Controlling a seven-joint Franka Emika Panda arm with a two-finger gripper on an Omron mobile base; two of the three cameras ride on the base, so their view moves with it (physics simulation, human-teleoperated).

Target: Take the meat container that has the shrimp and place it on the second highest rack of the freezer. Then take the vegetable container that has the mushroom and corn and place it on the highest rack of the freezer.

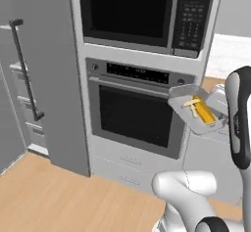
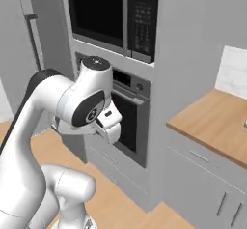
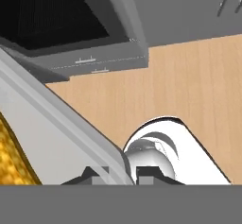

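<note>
One vegetable container (image 1: 196,109) with one corn cob (image 1: 203,109) hangs tilted, its rim clamped in the tool (image 3: 118,173)

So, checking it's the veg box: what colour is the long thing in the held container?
Yellow, the corn, clearest in the left base view.

The white arm rises from its rounded base joint low in front of me, bends at a dark elbow, and reaches up with its forearm standing nearly upright at the right edge of the left base view. From the other side the big shoulder and elbow housings bulk close to the camera. The gripper (image 3: 115,173) has its two dark fingertips drawn close together, pinching the rim of the vegetable container (image 1: 198,109), which hangs tilted in the air.
</note>
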